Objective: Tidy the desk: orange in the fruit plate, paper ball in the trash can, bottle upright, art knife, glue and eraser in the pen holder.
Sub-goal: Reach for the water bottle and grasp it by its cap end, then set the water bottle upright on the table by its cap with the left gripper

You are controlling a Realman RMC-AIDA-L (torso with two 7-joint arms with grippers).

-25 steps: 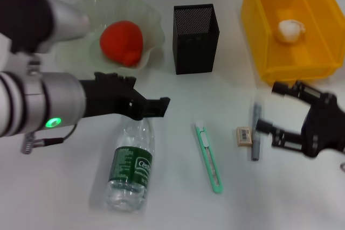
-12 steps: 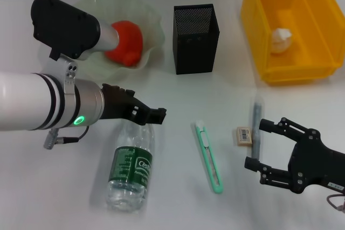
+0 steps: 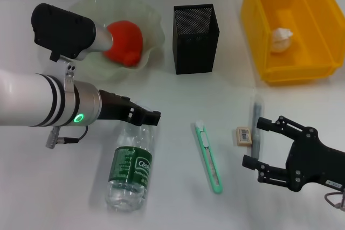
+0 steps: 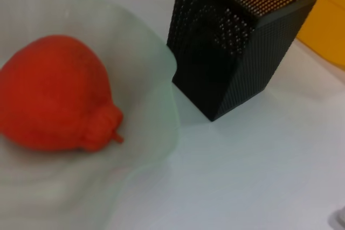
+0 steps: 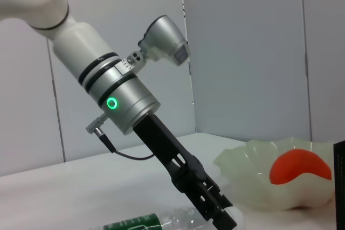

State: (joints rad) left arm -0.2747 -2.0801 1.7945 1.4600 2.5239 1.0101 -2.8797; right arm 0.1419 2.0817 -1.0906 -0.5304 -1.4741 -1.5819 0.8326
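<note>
Nearest the robot: bottle [image 3: 131, 168] lies on its side on the white desk [image 3: 172, 203], long axis running near-to-far with a slight tilt, cap end pointing away, base toward the robot. Left gripper [image 3: 145, 116] sits directly over the cap end; its fingers are spread.

Right gripper [image 3: 260, 144] hovers low at the near right with fingers spread wide, nothing between them. Its tips are just beside the grey glue stick [image 3: 254, 121], which lies near-to-far, and the eraser [image 3: 244, 136], lying flat just left of the glue.

Green art knife [image 3: 208, 157] rests between bottle and eraser, long axis near-to-far, far end angled slightly left.

Farther back: black mesh pen holder [image 3: 195, 39] upright at centre. Orange [image 3: 125, 41] sits in the pale green fruit plate [image 3: 153, 25] at far left. Paper ball [image 3: 281, 39] lies inside the yellow trash can [image 3: 318, 30] at far right.
</note>
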